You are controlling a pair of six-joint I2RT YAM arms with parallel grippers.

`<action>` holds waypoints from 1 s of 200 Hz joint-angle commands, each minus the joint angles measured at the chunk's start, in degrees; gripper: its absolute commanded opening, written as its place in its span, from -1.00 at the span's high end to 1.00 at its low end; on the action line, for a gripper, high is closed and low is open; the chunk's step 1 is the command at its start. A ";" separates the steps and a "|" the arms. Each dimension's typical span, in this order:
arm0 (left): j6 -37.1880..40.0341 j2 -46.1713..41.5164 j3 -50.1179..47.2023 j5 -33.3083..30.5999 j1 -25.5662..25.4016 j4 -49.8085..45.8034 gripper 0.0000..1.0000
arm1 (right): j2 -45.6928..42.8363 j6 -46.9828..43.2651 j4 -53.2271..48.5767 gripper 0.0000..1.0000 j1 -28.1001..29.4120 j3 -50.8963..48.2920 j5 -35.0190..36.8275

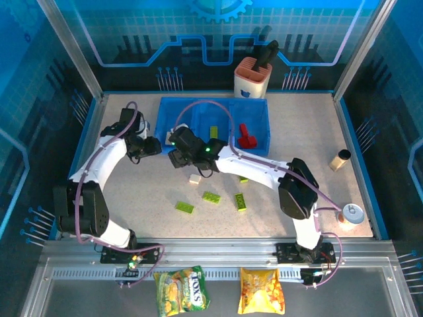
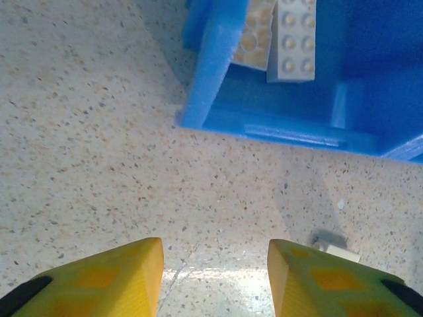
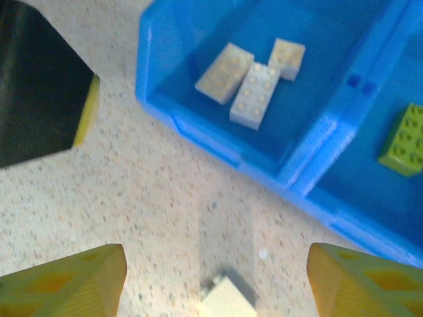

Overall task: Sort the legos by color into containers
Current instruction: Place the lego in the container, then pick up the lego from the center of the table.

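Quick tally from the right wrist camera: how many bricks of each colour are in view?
Cream bricks: 4
Green bricks: 1
Total: 5

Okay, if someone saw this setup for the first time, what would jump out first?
The blue containers at the far middle of the table stand out, holding cream legos on the left, a green lego in the middle and red legos on the right. The right gripper hangs open over a loose cream lego by their front wall, and several lime green legos lie scattered nearer the viewer.
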 commanded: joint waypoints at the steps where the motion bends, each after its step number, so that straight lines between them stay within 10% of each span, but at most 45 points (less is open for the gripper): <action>1: 1.05 0.65 2.57 1.56 -1.92 -3.98 0.06 | -5.35 2.89 -4.92 -0.47 0.27 -4.29 -0.36; 200: -5.80 13.66 6.80 -5.02 -24.28 -5.20 -0.09 | -30.14 6.97 -12.00 -0.46 -11.32 -31.92 1.47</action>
